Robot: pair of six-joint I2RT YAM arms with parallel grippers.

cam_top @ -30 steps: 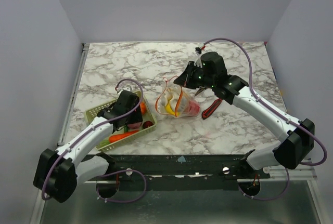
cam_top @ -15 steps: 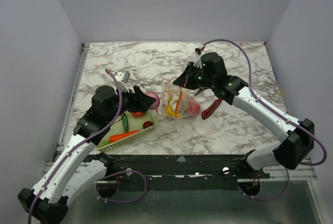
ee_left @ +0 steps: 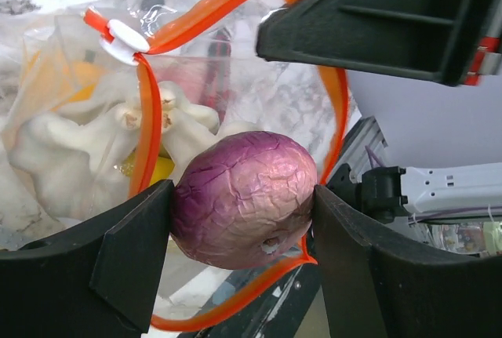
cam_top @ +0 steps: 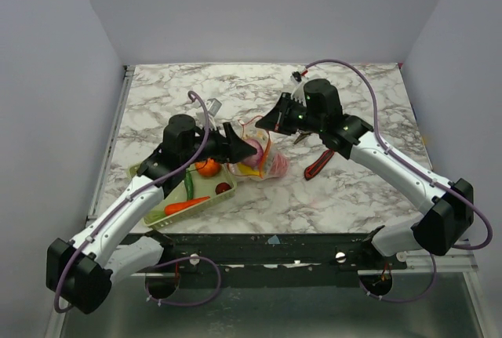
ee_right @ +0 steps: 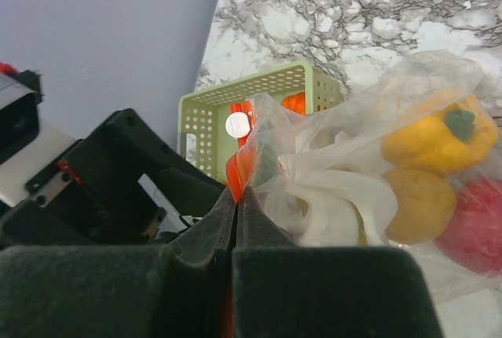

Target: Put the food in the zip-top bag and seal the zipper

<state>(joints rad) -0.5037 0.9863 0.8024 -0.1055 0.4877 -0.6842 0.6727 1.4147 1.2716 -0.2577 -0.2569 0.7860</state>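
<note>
Left hand (cam_top: 239, 148): closed around purple toy food (ee_left: 245, 197), held at the mouth of the zip-top bag (cam_top: 268, 163) for dropping in.
Right hand (ee_right: 238, 197): pinched on the zipper strip (ee_left: 149, 118), so the mouth is held open.

Marble-patterned table (cam_top: 196, 87) bearing pale green mesh basket (ee_right: 259, 95), clear zip-top bag (cam_top: 268, 168) and red-and-black tool (cam_top: 316, 164).

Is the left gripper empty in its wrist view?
No, the left gripper holds a purple egg-shaped food piece at the zip-top bag's open mouth.
</note>
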